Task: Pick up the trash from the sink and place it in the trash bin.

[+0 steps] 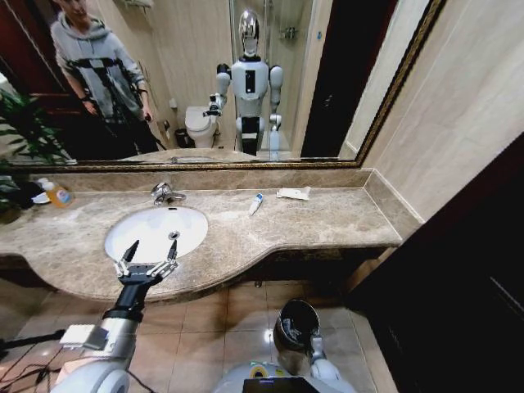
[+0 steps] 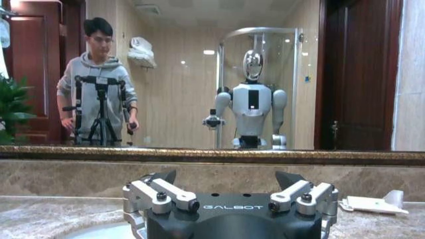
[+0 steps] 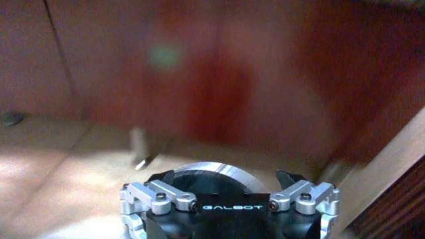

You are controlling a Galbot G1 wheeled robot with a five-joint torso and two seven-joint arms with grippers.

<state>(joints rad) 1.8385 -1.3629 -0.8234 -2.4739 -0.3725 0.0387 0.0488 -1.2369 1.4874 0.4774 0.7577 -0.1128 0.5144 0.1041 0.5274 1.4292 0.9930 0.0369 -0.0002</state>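
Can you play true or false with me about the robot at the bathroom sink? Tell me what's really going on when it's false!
1. The left gripper has its jaws open at the near edge of the sink. True.
2. The left gripper is holding a white tube. False: it holds nothing; the white tube with a blue end lies on the countertop, right of the basin.
3. The trash bin stands on the floor below the counter. True.
4. The flat white wrapper is inside the bin. False: it lies on the countertop near the mirror.
5. The bottle of orange liquid is in the basin. False: it stands on the counter to the sink's left.
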